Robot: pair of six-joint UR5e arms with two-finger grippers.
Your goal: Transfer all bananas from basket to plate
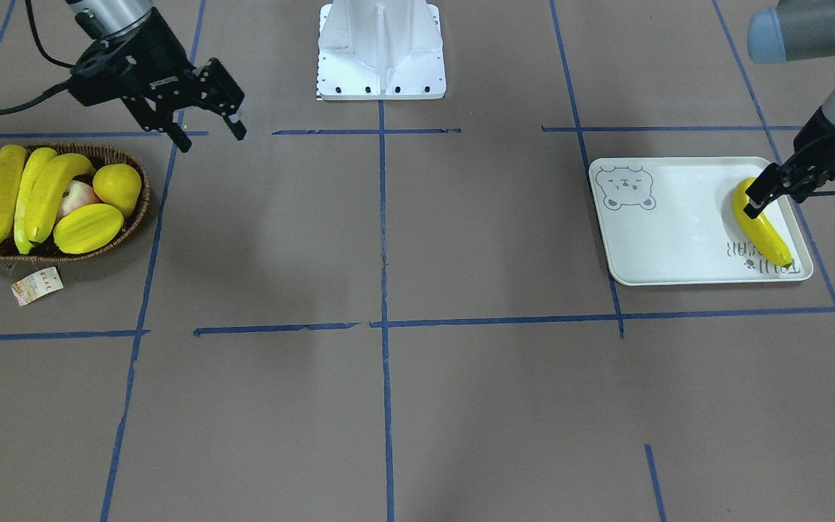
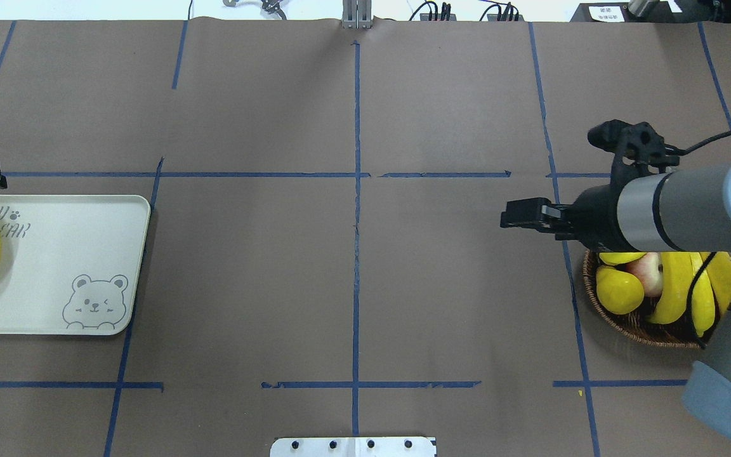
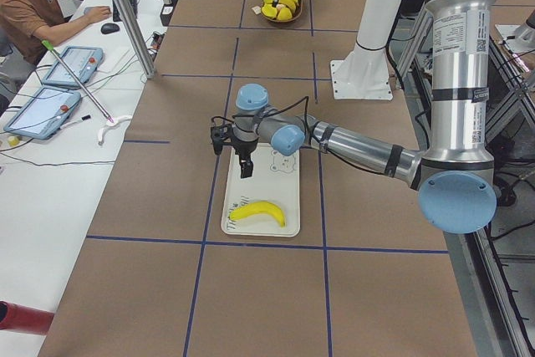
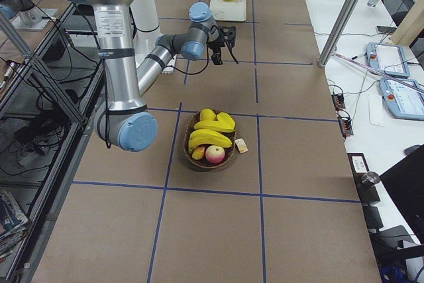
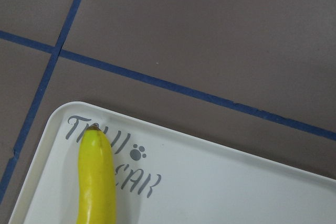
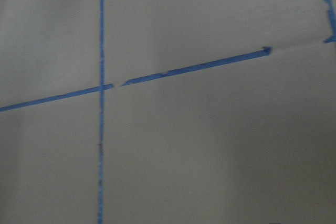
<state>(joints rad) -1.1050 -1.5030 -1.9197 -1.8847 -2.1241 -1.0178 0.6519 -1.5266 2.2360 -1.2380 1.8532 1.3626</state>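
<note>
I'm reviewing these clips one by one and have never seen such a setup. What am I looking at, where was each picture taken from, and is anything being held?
Two robot arms stand at a brown table marked with blue tape. Each arm ends in a two-finger pincer. Four pictures come from fixed cameras: one facing the robot, one behind and above it, and one at each end of the table. The last two come from cameras on the wrists.

A wicker basket holds three bananas and other fruit. A fourth banana lies on the white bear plate.

The right pincer hangs open and empty, off to the side of the basket. The left pincer hangs above the fourth banana. I cannot tell whether it is open, but nothing is held.
</note>
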